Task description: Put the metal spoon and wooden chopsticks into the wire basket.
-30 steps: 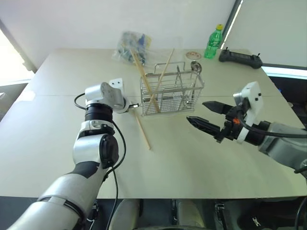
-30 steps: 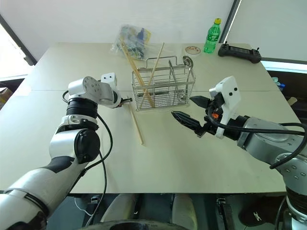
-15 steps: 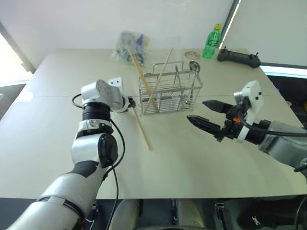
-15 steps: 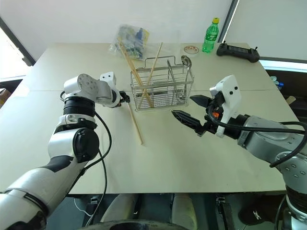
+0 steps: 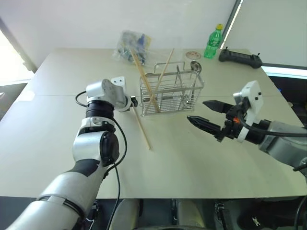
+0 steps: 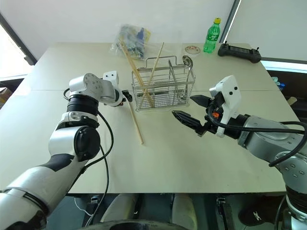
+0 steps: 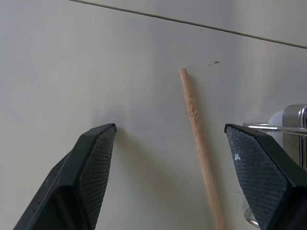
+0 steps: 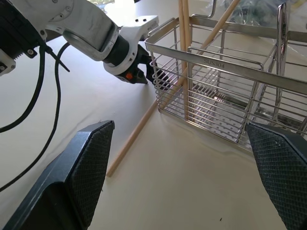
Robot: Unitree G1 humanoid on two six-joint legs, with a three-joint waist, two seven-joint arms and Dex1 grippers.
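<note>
**1 stick lies on the table, the rest stand in the basket**

The shiny silver wire basket (image 5: 171, 92) stands on the pale table (image 5: 57, 129). 3 long pale wooden chopsticks (image 5: 144, 78) lean crossed inside it. The small silver metal spoon (image 5: 196, 67) stands at its far right corner. 1 more pale wooden chopstick (image 5: 142, 128) lies flat on the table, just in front of the basket's left end.

The left gripper (image 7: 172, 184) hangs above that stick's far end, fingers spread wide, holding nothing. The right gripper (image 5: 204, 115) floats to the right of the basket, fingers wide apart and empty.
</note>
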